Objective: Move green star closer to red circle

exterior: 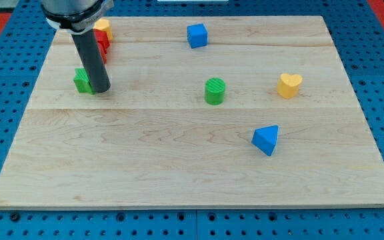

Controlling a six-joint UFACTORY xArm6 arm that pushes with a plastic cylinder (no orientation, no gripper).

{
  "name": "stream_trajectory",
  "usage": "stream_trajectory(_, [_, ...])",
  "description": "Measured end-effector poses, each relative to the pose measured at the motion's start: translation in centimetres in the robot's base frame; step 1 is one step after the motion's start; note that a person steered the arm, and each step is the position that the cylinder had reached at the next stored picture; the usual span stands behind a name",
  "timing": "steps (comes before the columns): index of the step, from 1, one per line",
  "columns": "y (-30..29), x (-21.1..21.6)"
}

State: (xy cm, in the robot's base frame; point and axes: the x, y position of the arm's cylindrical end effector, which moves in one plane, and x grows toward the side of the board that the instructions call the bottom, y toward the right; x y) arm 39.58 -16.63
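Observation:
The green star (81, 81) lies near the view's left edge of the wooden board, partly hidden behind my rod. My tip (101, 89) rests on the board touching the star's right side. A red block (102, 44) sits just above the star toward the view's top, mostly hidden by the rod; its shape cannot be made out. A yellow block (103, 27) sits right above the red one.
A blue cube (197, 35) is at the view's top centre. A green cylinder (215, 91) stands mid-board. A yellow heart (289, 85) is at the right. A blue triangle (266, 139) lies lower right. The wooden board (179, 167) lies on a blue pegboard.

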Motion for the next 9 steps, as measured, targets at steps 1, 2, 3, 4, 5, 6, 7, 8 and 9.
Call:
stream_trajectory(1, [-0.5,1.9])
stream_trajectory(2, [-1.7,2.2])
stream_trajectory(3, [-2.9,2.0])
stream_trajectory(4, [-3.2,0.8])
stream_trajectory(5, [-3.1,-0.7])
stream_trajectory(6, [-3.1,-1.2])
stream_trajectory(7, [-3.1,-1.4])
stream_trajectory(8, [-3.1,-1.3])
stream_trajectory(9, [-2.7,1.6])
